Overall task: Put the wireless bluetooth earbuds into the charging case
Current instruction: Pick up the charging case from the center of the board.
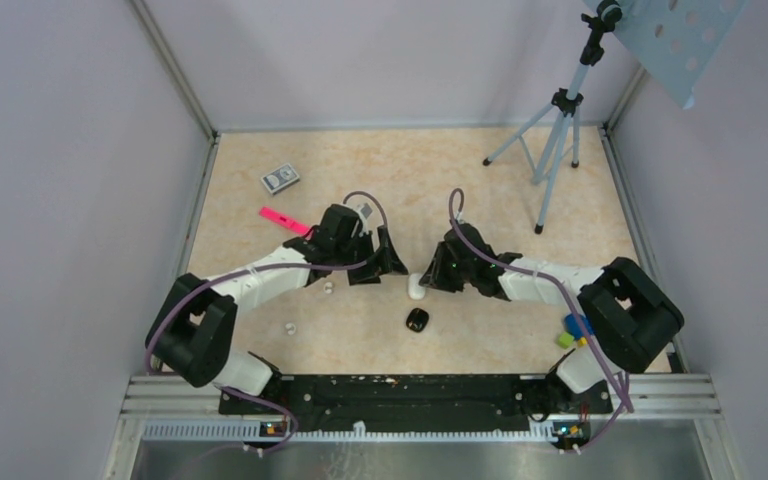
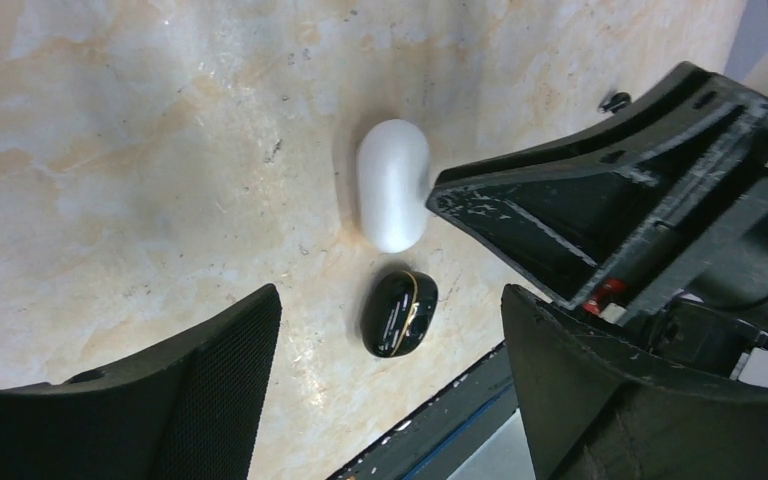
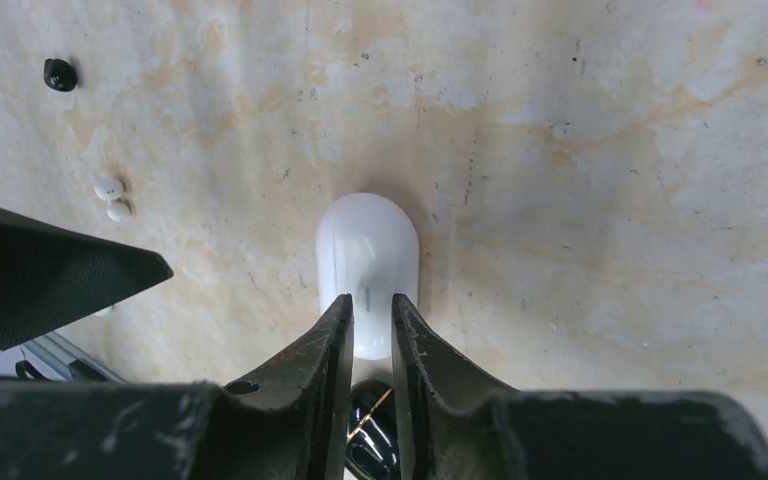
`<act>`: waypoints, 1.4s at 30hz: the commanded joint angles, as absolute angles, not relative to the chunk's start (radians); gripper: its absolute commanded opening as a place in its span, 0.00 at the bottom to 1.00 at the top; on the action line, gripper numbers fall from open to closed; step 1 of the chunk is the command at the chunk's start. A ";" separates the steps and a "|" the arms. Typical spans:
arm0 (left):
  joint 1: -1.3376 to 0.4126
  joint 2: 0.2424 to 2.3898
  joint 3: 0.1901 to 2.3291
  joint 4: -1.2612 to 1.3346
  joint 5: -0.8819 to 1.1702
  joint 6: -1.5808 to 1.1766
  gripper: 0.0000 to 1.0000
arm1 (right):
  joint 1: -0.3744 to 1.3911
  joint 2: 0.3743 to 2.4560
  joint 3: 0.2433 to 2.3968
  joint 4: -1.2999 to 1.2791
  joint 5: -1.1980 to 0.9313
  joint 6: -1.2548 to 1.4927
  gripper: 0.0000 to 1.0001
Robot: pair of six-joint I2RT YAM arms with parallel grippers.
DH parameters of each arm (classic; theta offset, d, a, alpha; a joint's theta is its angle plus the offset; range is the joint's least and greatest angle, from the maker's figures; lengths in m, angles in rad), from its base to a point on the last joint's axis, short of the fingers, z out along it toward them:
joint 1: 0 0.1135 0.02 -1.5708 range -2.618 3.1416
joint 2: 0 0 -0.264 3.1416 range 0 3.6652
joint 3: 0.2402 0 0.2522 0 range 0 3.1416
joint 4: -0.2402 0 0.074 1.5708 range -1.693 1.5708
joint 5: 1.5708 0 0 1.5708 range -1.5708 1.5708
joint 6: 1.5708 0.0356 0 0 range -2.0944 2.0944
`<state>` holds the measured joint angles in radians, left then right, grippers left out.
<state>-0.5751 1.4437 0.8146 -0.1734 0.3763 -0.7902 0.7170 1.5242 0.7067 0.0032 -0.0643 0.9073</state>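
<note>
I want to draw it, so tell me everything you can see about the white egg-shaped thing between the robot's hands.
The charging case is a smooth, shiny white oval that looks like plastic, and it appears closed. It lies flat on the beige marbled table, between the two arms. The right gripper has its nearly closed fingertips over one end of it. Whether they touch it is unclear. A black oval case lies close by, apart from it.

No writing can be read anywhere (the small grey packet (image 1: 280, 178) carries a print too small to make out)
</note>
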 commanded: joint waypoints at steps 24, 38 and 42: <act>-0.624 1.688 0.934 -0.132 0.387 -0.782 0.57 | 0.601 1.391 0.645 -0.007 -0.185 0.855 0.32; -0.627 1.726 0.944 -0.140 0.361 -0.772 0.39 | 0.601 1.523 0.645 0.140 -0.335 0.877 0.35; -0.626 1.734 0.946 -0.130 0.374 -0.773 0.39 | 0.601 1.542 0.644 0.154 -0.342 0.883 0.36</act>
